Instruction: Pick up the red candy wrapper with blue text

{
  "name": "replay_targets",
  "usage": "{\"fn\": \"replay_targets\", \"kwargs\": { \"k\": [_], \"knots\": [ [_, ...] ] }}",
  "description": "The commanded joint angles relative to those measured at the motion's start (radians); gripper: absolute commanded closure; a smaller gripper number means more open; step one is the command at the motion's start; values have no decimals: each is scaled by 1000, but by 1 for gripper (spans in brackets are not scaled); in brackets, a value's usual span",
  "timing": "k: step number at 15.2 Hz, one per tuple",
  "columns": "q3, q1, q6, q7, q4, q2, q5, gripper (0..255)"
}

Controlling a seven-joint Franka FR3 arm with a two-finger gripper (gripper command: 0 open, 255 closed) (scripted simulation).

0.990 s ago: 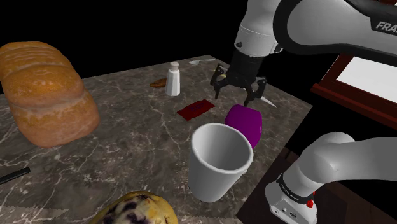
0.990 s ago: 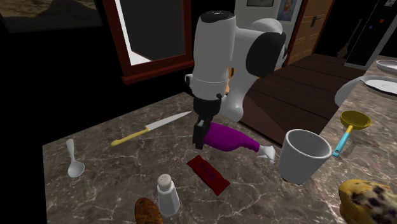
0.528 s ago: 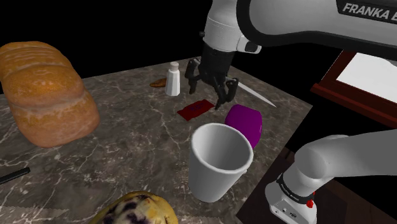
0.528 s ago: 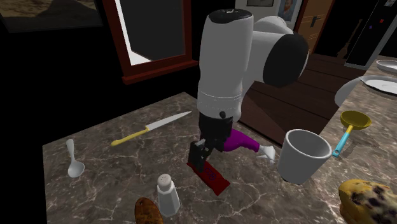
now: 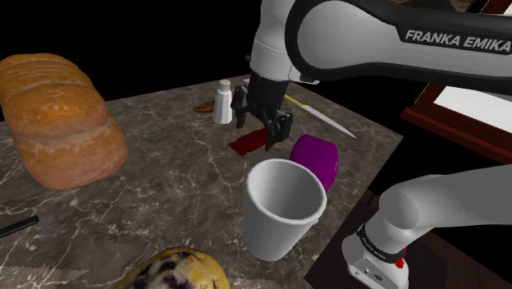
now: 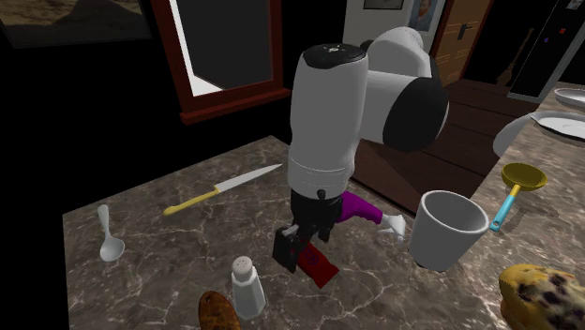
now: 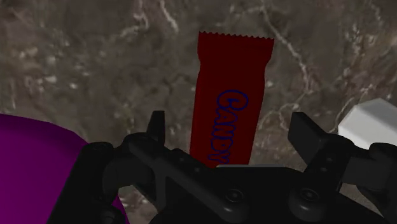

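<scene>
The dark red candy wrapper [image 5: 249, 144] with blue text lies flat on the marbled counter [image 5: 172, 185]. It also shows in the second exterior view [image 6: 322, 269] and the wrist view [image 7: 232, 95]. My black gripper [image 5: 259, 131] hangs just above it, open. In the wrist view the gripper [image 7: 231, 127] has one finger on each side of the wrapper's near half, and neither finger touches it. In the second exterior view the gripper [image 6: 291, 253] covers the wrapper's end nearest the salt shaker.
A purple bottle [image 5: 316, 160] lies close beside the wrapper, with a white cup [image 5: 283, 205] just past it. A salt shaker [image 5: 222, 103], a knife [image 6: 225, 189] and a spoon [image 6: 108, 234] are nearby. A bread loaf [image 5: 57, 119] and a muffin [image 5: 176, 271] sit farther off.
The arm has swung toward the shoulder view's left, from over the purple bottle to over the wrapper, and the gripper has come down close to it. The fingers stay apart.
</scene>
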Motion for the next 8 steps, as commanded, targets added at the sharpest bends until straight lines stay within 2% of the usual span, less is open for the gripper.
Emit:
{"fn": "replay_targets", "kwargs": {
  "k": [1,2,3,8],
  "knots": [
    [7,2,16,2,-16,-2,5,0],
    [7,2,16,2,-16,-2,5,0],
    [6,4,16,1,-18,-4,6,255],
    [6,4,17,1,-19,-4,6,255]
  ]
}}
